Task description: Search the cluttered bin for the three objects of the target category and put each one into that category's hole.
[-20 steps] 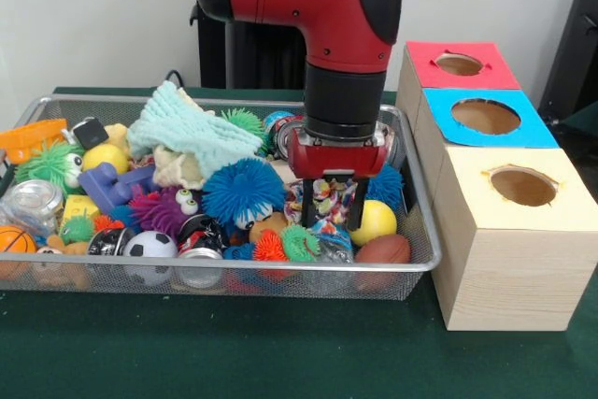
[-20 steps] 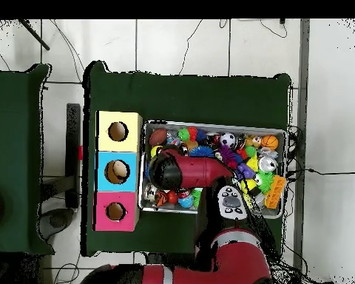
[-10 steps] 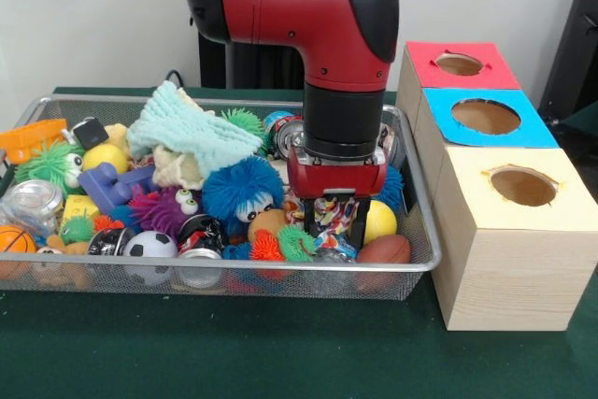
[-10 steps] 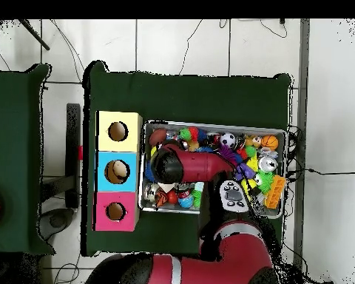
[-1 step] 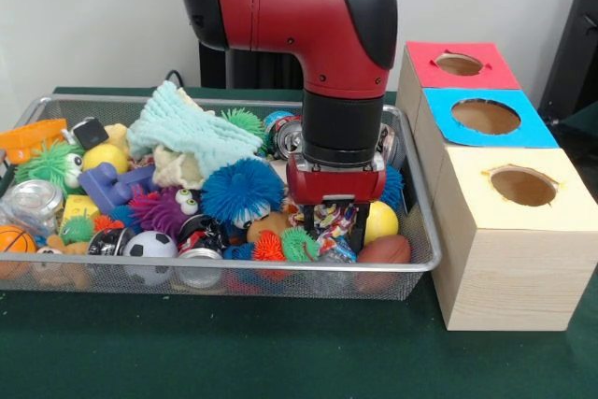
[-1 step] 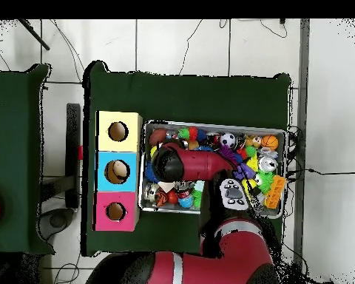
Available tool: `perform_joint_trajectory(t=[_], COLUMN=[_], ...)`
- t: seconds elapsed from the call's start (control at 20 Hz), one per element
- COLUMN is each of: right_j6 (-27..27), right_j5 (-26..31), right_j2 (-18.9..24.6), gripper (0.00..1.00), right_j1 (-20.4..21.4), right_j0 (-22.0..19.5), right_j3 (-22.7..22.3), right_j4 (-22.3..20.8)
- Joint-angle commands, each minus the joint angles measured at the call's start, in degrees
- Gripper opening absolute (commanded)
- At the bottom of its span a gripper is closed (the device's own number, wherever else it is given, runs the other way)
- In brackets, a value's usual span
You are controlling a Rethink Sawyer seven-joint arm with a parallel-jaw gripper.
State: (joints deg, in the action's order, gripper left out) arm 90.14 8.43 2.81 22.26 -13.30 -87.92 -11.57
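Low in the right part of the wire bin (image 5: 419, 195), the gripper (image 5: 334, 228) stands with its two dark fingers (image 5: 363, 228) spread, one on each side of a many-coloured rope toy (image 5: 334, 223), between the yellow ball (image 5: 379, 220) and the green spiky ball (image 5: 299, 243). I judge this is the picking step: the fingers are not yet closed on the toy. The next move, I think, calls for closing firmly, lifting straight up, and carrying it to the coloured boxes (image 5: 485, 117), though which hole I cannot tell.

My front camera sits low and close, facing the bin (image 5: 416, 221). My overhead looks straight down from high up. Both share the bin (image 6: 145, 166) and boxes (image 5: 509, 249).
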Motion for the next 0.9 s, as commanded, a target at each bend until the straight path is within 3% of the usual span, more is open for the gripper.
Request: perform_joint_trajectory(t=[0.05, 0.6, 0.9], right_j6=[6.29, 3.36, 3.7], right_j5=[-1.17, 1.42, 2.18], right_j2=[7.46, 10.89, 10.09], gripper=[1.0, 1.0, 1.0], right_j1=[-3.79, -7.48, -7.96], right_j0=[-2.02, -3.74, -2.76], right_j3=[4.93, 9.1, 10.55], right_j4=[1.02, 0.84, 0.64])
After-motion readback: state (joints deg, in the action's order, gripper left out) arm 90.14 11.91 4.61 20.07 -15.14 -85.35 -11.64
